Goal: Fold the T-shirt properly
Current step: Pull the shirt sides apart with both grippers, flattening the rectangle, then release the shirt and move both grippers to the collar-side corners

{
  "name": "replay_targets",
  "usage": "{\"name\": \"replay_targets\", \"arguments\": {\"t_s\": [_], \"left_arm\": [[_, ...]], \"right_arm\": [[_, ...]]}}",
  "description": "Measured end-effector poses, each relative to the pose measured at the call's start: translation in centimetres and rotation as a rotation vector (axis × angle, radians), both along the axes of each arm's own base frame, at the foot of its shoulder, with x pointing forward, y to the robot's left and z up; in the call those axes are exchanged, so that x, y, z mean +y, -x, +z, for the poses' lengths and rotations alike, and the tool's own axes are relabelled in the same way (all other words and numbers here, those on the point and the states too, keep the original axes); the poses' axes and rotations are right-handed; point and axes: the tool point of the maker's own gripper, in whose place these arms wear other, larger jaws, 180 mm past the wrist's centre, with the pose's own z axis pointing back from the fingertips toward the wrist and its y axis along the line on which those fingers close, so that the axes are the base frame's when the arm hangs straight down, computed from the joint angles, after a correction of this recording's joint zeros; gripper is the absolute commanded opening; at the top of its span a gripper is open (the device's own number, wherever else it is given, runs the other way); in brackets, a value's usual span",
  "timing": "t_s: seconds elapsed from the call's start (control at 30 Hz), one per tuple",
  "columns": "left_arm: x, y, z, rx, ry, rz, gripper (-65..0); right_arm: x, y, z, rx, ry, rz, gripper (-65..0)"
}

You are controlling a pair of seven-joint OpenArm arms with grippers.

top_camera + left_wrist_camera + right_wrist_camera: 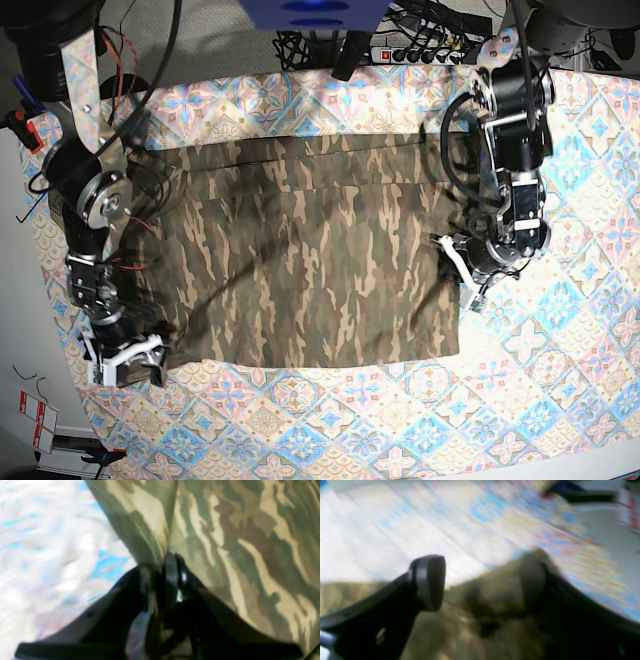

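Your T-shirt [310,260] lies spread flat on the patterned cloth [400,420], camouflage streaks showing. Your left gripper [172,562] pinches its edge; your right gripper [482,585] stands open at the opposite corner.

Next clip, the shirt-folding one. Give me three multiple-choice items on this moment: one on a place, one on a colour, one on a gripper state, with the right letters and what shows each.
1. Where is the left gripper?
A. At the T-shirt's side edge
B. Over the shirt's middle
C. Off the patterned cloth

2. What print does the T-shirt carry?
A. Plain blue
B. Green, brown and tan camouflage
C. Red stripes

3. How do the right gripper's fingers stand?
A. Pressed together on fabric
B. Apart
C. Out of every view

Answers:
1. A, since the base view shows it at the shirt's edge on the view's right.
2. B, as the left wrist view shows the camouflage streaks close up.
3. B, because the right wrist view shows a wide gap between the two fingers, above the shirt fabric.
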Motion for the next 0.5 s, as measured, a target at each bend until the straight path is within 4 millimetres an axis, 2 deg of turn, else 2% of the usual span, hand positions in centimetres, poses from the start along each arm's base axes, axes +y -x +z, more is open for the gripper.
{"name": "replay_targets", "arguments": {"t_s": [0.1,0.27,0.43,0.5], "left_arm": [[0.6,-0.2,0.9,-0.010,-0.040,-0.006,-56.7],[0.5,-0.7,1.3,-0.021,-0.039,-0.007,-56.7],[0.6,-0.2,0.9,-0.010,-0.041,-0.007,-56.8],[0.5,0.0,0.9,-0.016,-0.044,-0.009,-56.9]], "right_arm": [[0.5,0.2,-0.4,0.004,-0.025,0.000,-19.1],[-0.7,0.3,-0.3,-0.001,-0.013,-0.026,-19.0],[-3.7,0.7,-0.1,0.001,0.026,-0.105,-19.0],[-4.3,0.9,0.0,0.001,0.031,-0.112,-19.0]]}}
